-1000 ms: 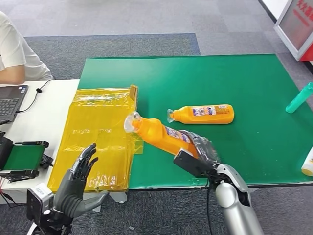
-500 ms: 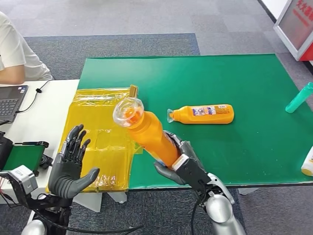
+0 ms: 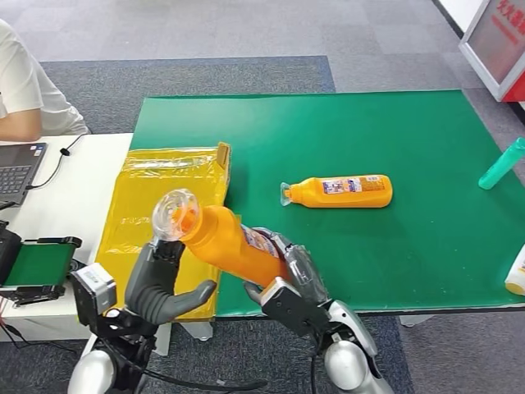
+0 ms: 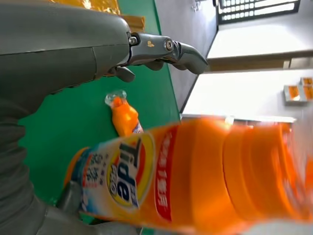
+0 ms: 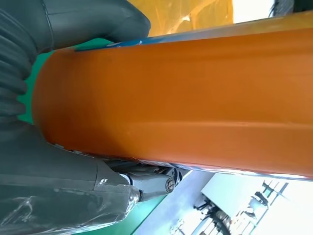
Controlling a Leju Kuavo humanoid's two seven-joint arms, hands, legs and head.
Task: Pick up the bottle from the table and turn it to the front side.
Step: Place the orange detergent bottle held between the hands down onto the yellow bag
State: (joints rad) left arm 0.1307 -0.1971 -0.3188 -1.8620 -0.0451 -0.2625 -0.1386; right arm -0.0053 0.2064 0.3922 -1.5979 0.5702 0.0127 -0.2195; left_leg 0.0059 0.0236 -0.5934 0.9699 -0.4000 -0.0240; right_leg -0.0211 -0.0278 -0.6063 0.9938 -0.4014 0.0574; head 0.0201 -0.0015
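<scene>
Since half a second ago our right hand (image 3: 291,283) has swung the orange bottle (image 3: 232,246) lower and toward our left hand (image 3: 162,283), whose fingers now reach up at the clear cap. The bottle is smooth, glossy plastic, tapered to the neck, held tilted above the near edge of the green tabletop (image 3: 384,123), beside the crinkled yellow bag (image 3: 155,205). Our right hand grips its base; our left hand is spread, thumb apart. A second bottle (image 3: 339,191) lies flat farther back on the tabletop.

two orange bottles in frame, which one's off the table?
The near orange bottle, gripped at its base by the right hand, clear cap tilted up toward the left hand. The other orange bottle lies flat on the green mat.
</scene>
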